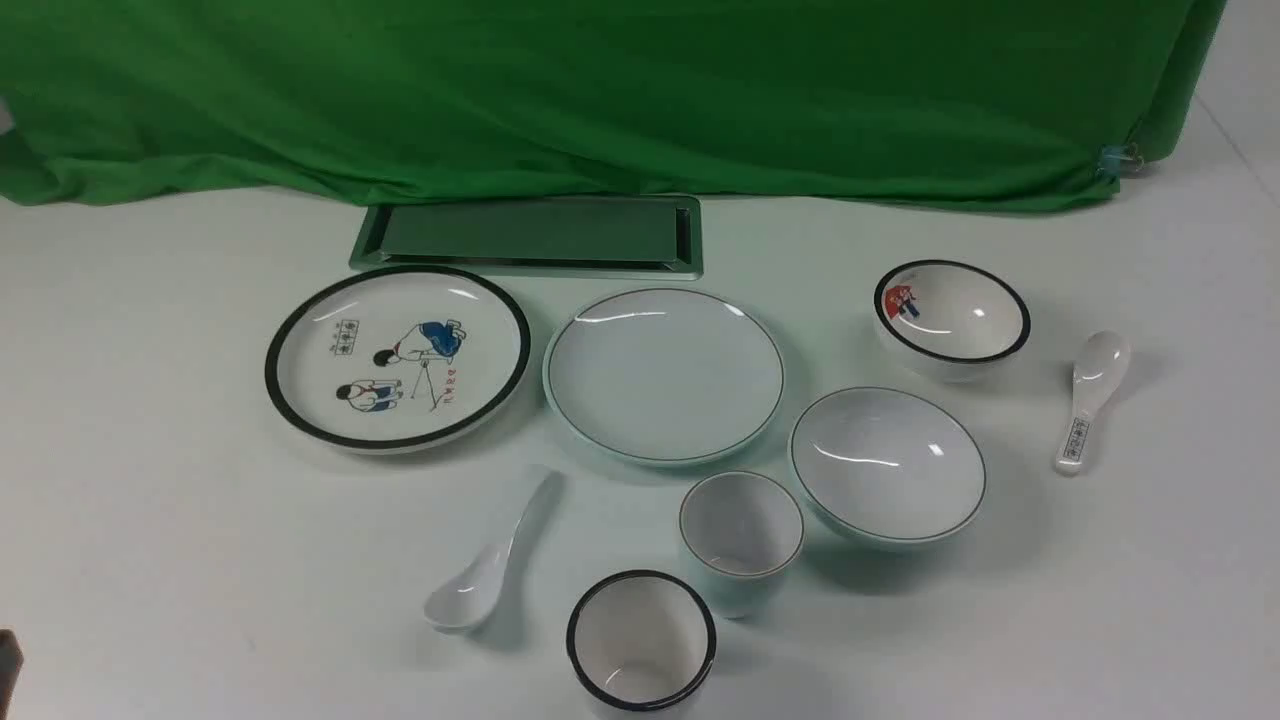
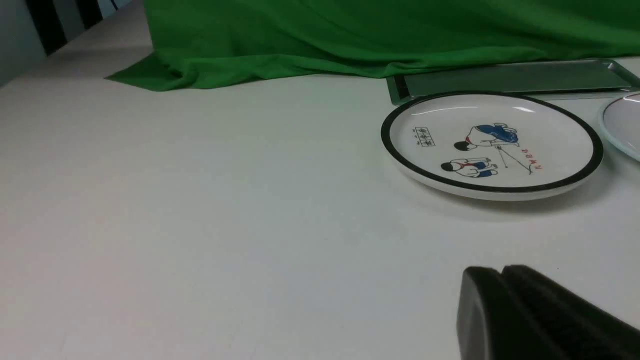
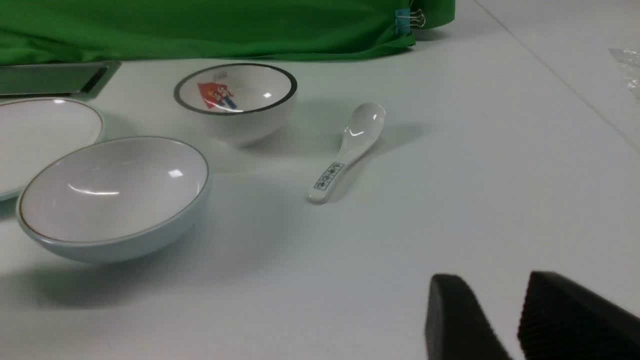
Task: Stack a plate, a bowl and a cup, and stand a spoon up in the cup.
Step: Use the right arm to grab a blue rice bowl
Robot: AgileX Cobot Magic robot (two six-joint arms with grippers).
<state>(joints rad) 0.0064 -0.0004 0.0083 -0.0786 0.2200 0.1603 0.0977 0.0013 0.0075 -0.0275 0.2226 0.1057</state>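
The plain pale plate (image 1: 665, 375) lies in the middle of the table, and its edge (image 2: 622, 125) shows in the left wrist view. The wide plain bowl (image 1: 887, 465) (image 3: 112, 195) sits to its right and nearer me. The small pale cup (image 1: 741, 535) stands upright in front of the plate. The plain white spoon (image 1: 490, 570) lies left of the cup, with its scoop nearest me. My left gripper (image 2: 500, 272) is shut and empty over bare table, well short of the dishes. My right gripper (image 3: 495, 280) is open and empty, to the right of the bowl.
A black-rimmed plate with cartoon figures (image 1: 397, 355) (image 2: 492, 142) lies left of the plain plate. A small black-rimmed bowl (image 1: 952, 315) (image 3: 235, 97) and a printed spoon (image 1: 1090, 395) (image 3: 350, 150) lie at the right. A black-rimmed cup (image 1: 641, 640) stands nearest me. Behind are a metal tray (image 1: 527, 237) and green cloth (image 1: 600, 90).
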